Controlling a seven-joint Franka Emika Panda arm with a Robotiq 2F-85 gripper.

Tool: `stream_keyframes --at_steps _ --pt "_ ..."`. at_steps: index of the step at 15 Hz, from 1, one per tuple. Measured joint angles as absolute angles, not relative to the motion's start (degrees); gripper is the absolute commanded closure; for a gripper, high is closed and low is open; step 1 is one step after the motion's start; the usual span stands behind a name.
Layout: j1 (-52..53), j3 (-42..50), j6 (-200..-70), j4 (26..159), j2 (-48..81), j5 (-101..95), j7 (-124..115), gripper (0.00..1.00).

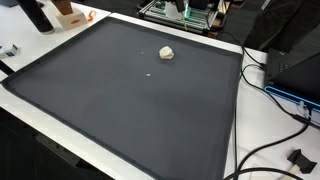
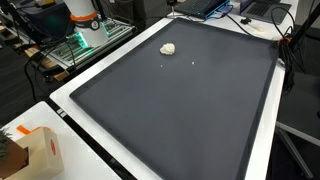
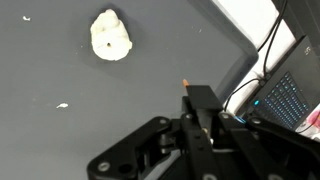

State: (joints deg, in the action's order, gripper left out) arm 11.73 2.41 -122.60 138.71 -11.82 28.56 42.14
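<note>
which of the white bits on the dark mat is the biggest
The rounded, bumpy white lump at the top of the wrist view. The other bits, like the fleck lower left, are tiny flat specks.

Matt dark rubbery mat (image 1: 120, 100), crumpled white paper-like wad (image 3: 110, 35), black plastic end effector (image 3: 200, 125).

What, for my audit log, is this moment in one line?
gripper: over dark mat, jaws nearly closed | white lump: on mat, untouched | crumb: nearby

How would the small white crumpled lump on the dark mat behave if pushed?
The small white crumpled lump looks soft and light, likely squashing when pinched. Rounded but uneven, it would probably tumble, not roll far. The white crumb nearby hints it sheds bits.
</note>
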Motion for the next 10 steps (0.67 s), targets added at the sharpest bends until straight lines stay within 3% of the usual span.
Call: stream_keyframes --at_steps 10 --pt "6.59 2.85 -117.76 134.84 -4.88 38.12 49.00 0.97"
